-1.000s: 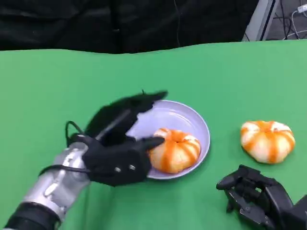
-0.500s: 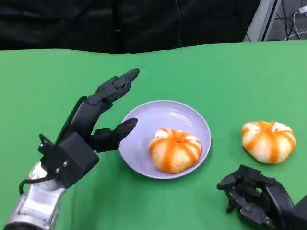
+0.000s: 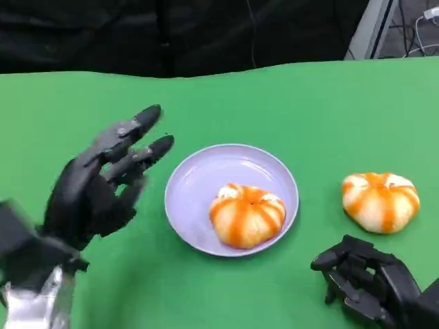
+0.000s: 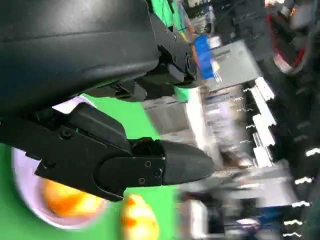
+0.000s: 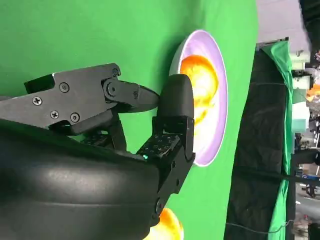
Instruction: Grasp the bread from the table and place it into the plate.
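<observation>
A lavender plate point(image 3: 199, 185) sits on the green worktop point(image 3: 309, 116), and it serves as the landmark here. One bread point(image 3: 247, 214), a round bun with orange stripes, lies inside the plate, on the half nearer the robot and toward its right rim. A second bread point(image 3: 381, 201) of the same kind lies on the worktop well to the right of the plate, apart from it.

The left hand point(image 3: 96, 192) is raised to the left of the plate, clear of its rim, with its fingers point(image 3: 140, 120) spread wide and pointing up and toward the plate; it holds nothing. In the left wrist view the same hand point(image 4: 100, 125) appears with a finger stretched out over the plate point(image 4: 20, 170), the bun point(image 4: 65, 197) in it and the second bun point(image 4: 140, 220) beyond.

The right hand point(image 3: 370, 281) rests low on the worktop, nearer the robot than the second bread and to the right of the plate, its fingers curled inward around nothing. The right wrist view shows this hand point(image 5: 130, 130) with its fingers bent, the plate point(image 5: 215, 145) and its bun point(image 5: 200, 85) beyond them.
</observation>
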Robot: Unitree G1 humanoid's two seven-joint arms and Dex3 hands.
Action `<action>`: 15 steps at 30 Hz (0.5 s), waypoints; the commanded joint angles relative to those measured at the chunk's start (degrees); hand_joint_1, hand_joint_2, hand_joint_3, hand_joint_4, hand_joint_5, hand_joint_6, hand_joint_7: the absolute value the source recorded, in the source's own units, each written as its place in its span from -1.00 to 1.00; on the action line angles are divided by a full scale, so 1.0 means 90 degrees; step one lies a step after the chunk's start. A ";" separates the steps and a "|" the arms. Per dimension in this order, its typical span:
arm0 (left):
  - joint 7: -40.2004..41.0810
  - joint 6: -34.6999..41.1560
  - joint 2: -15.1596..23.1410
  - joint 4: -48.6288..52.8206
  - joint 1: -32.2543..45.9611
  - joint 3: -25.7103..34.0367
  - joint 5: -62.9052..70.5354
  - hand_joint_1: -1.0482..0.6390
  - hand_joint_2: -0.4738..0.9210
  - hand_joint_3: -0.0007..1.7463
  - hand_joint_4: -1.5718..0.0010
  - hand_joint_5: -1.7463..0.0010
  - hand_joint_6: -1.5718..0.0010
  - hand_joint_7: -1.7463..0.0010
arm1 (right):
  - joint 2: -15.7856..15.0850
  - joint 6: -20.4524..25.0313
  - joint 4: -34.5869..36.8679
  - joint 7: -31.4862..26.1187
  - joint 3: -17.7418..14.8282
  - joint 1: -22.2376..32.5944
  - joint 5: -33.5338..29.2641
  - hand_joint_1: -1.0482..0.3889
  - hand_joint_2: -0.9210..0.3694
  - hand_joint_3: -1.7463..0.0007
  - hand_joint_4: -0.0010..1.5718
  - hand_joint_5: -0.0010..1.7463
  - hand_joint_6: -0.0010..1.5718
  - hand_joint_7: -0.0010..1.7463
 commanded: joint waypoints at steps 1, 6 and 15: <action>-0.0660 0.0420 -0.0069 -0.0229 0.0564 0.0452 -0.0793 -0.74 1.00 -0.48 0.27 0.95 0.44 0.98 | -0.0148 0.0036 0.0040 0.0011 -0.0099 -0.0012 0.0083 0.04 -1.00 0.49 -0.16 1.00 -0.06 0.28; -0.1019 0.0562 -0.0222 -0.0301 0.0892 0.0883 -0.1195 -0.72 1.00 -0.53 0.21 0.95 0.40 0.97 | -0.0159 0.0010 0.0044 0.0057 -0.0118 -0.0020 0.0114 0.06 -1.00 0.48 -0.15 1.00 -0.07 0.29; -0.1450 0.0685 -0.0289 -0.0236 0.1246 0.1423 -0.1398 -0.66 1.00 -0.58 0.19 0.97 0.40 0.99 | -0.0151 0.0068 0.0066 0.0166 -0.0163 -0.0038 0.0164 0.05 -1.00 0.48 -0.18 1.00 -0.08 0.30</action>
